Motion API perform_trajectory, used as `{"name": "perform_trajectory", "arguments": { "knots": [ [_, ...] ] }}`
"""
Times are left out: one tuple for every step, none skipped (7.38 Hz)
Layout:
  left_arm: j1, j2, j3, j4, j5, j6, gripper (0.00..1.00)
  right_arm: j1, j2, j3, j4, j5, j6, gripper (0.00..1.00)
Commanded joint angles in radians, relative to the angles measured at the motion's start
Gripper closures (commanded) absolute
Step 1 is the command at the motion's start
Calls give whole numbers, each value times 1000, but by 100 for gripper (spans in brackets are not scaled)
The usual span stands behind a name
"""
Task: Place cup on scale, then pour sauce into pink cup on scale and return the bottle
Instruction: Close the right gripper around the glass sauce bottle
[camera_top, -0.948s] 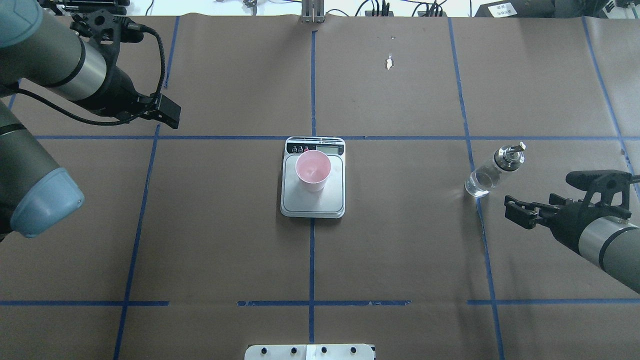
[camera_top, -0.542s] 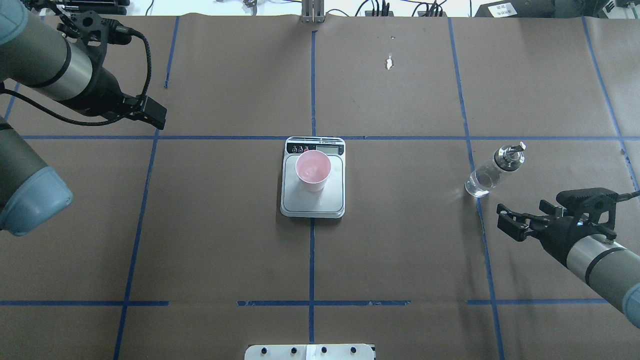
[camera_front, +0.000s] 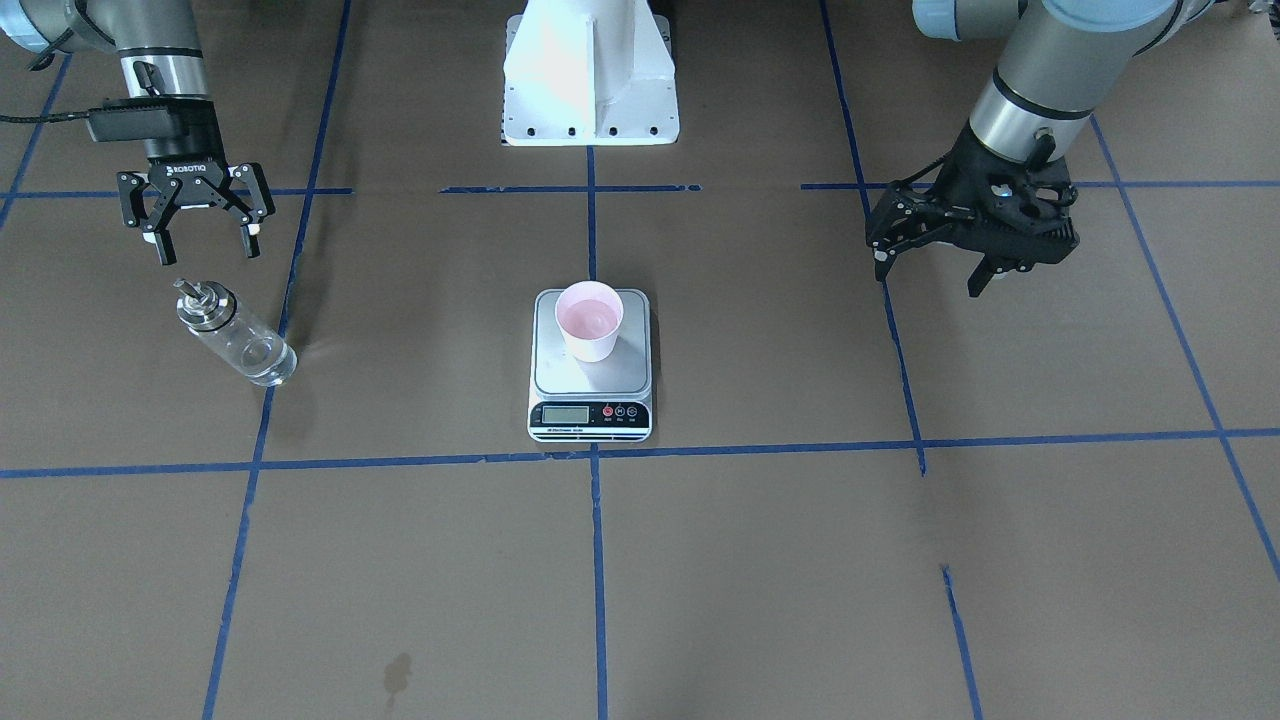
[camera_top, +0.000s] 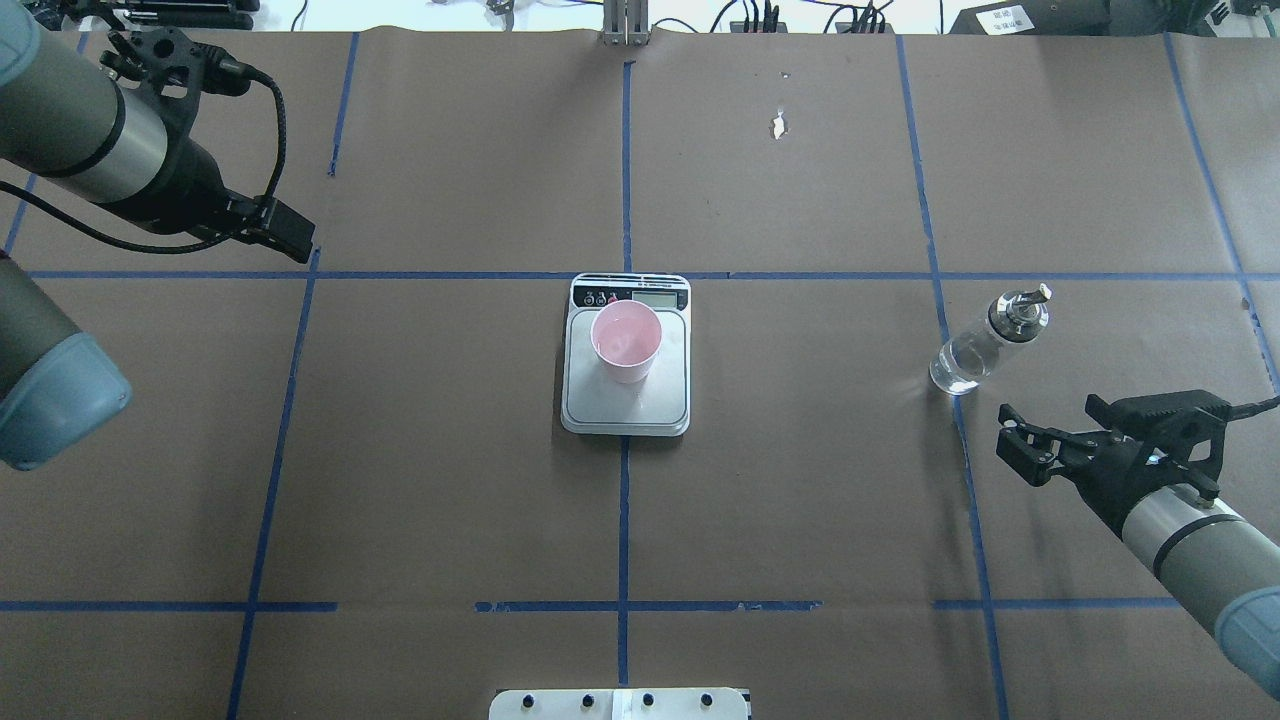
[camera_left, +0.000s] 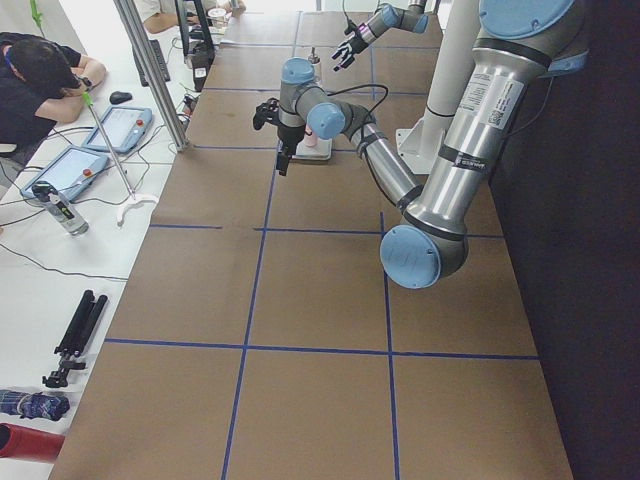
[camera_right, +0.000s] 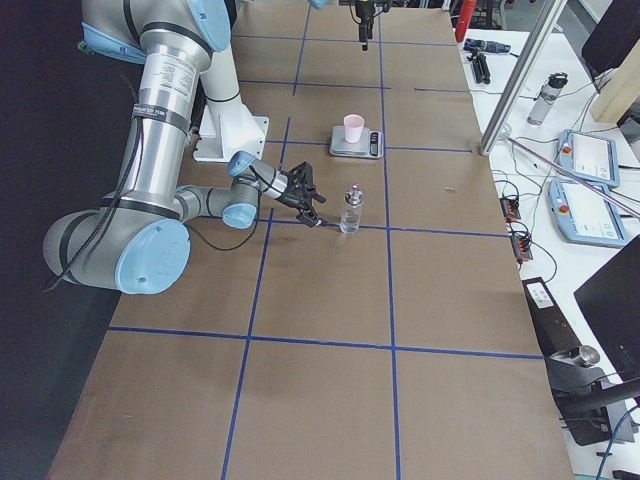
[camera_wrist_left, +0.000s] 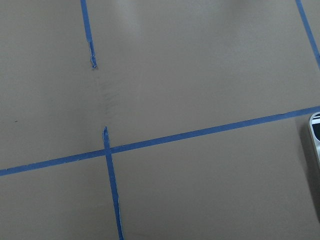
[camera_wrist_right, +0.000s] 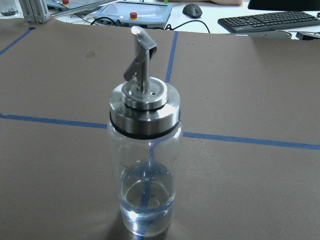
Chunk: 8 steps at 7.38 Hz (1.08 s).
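- Pale pink paper cup (camera_front: 590, 320) is on the flat steel digital scale (camera_front: 560, 378); we reckon pouring's next.
- Right gripper (camera_front: 203, 250) is spread wide near the clear, silver-capped glass bottle (camera_front: 232, 336): we'd grab it.
- Left gripper (camera_front: 928, 278) is spread too.

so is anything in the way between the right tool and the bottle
Nothing visible does: the open right tool faces the upright bottle across a bare gap, and its wrist view shows the bottle unobstructed.
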<state>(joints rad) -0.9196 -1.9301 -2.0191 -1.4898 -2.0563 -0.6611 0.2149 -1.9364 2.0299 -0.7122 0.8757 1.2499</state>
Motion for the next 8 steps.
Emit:
{"name": "perform_trajectory", "arguments": {
  "knots": [
    [-72,55,3,-1,-1,226,0,-8,19,-14,0,-40,-9,0],
    [-105,80,5,-3,-2,283,0,-9,40,-31,0,-41,-10,0],
    [-113,80,10,-3,-2,294,0,-11,53,-51,0,-70,-12,0],
    [-113,80,14,-3,-2,291,0,-12,72,-57,0,-78,-29,0],
    [-113,80,14,-3,-2,291,0,-12,91,-63,2,-78,-46,0],
    [-114,80,14,-3,-2,293,0,-14,111,-69,2,-75,-49,0],
    [-119,80,14,-3,-2,291,0,-12,131,-80,4,-73,-73,0],
    [-122,79,14,-3,-2,293,0,-12,135,-88,10,-75,-96,0]
  ]
}}
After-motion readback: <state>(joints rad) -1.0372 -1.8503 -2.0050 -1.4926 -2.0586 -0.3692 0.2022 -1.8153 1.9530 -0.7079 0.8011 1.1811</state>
